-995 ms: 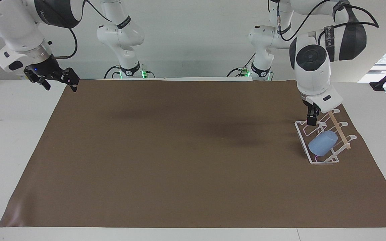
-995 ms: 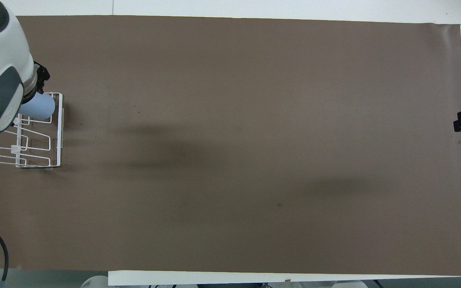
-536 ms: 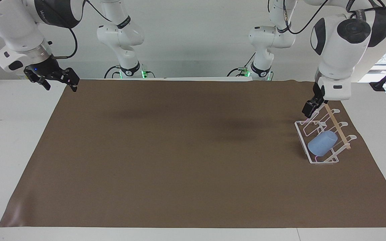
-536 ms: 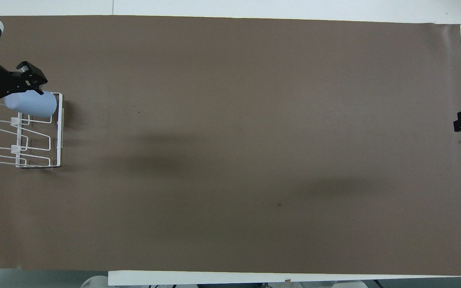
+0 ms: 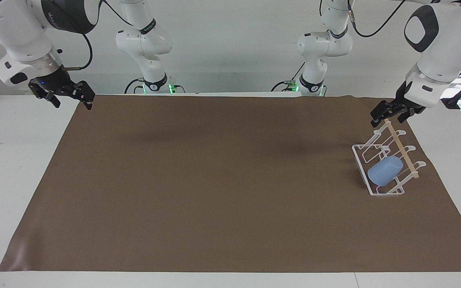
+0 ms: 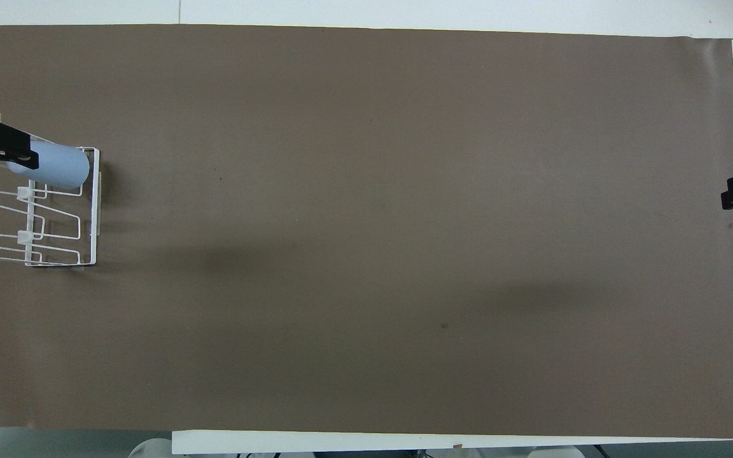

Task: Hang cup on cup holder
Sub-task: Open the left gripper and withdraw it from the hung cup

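The cup [image 5: 385, 171] is seen slipped over a prong of the cup holder [image 5: 361, 161], tilted, so it is judged hung. The left gripper [image 5: 389, 112] is held empty above the rack, fingers apart. The right gripper [image 5: 65, 95] is parked over the table edge, fingers apart.

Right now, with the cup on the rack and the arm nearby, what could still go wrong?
1. The left pincer, open, hangs over the cup holder at its wooden rod; a low sweep could catch the rod and shift the holder.
2. The cup lies tilted on a prong; a jolt might slide it off.
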Robot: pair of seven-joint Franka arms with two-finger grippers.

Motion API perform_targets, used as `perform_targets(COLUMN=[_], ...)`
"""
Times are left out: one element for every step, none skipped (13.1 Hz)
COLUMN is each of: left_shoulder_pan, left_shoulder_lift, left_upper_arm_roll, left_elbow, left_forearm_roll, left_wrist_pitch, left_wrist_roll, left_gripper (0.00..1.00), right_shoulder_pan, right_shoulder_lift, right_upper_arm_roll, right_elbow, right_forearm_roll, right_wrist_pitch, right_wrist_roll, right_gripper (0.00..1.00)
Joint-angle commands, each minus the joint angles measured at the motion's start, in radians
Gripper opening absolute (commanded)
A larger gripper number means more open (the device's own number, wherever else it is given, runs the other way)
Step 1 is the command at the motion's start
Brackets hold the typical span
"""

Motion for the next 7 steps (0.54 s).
perform_targets(left_shoulder_pan=[0.003, -0.006, -0.008, -0.008, -0.008, -0.008, -0.008], left_shoulder_lift=[0.018, 0.024, 0.024, 0.024, 0.029, 0.049, 0.064], left_upper_arm_roll=[-0.004, -0.004, -0.010, -0.007, -0.008, -0.008, -0.010], left_elbow=[0.047, 0.048, 0.050, 0.051, 0.068, 0.106, 0.148], left_forearm_roll=[-0.003, 0.060, 0.082, 0.083, 0.084, 0.082, 0.080], left_wrist_pitch=[-0.056, -0.056, -0.063, -0.082, -0.096, -0.116, -0.147], left_wrist_roll=[0.114, 0.111, 0.105, 0.105, 0.099, 0.080, 0.054], left_gripper=[1.00, 1.00, 1.00, 1.00, 1.00, 1.00, 1.00], right_shoulder_pan=[-0.003, -0.003, -0.003, -0.003, -0.003, -0.003, -0.003], right_shoulder_lift=[-0.007, -0.006, -0.007, -0.007, -0.007, -0.007, -0.007], right_upper_arm_roll=[-0.002, -0.002, -0.002, -0.002, -0.002, -0.002, -0.002], right_elbow=[0.004, 0.004, 0.004, 0.004, 0.004, 0.004, 0.004], right_forearm_roll=[0.020, 0.020, 0.020, 0.020, 0.020, 0.020, 0.020], right_wrist_pitch=[-0.016, -0.016, -0.016, -0.016, -0.016, -0.016, -0.016], right_wrist_roll=[-0.017, -0.017, -0.017, -0.017, -0.017, -0.017, -0.017], right_gripper=[1.00, 1.00, 1.00, 1.00, 1.00, 1.00, 1.00])
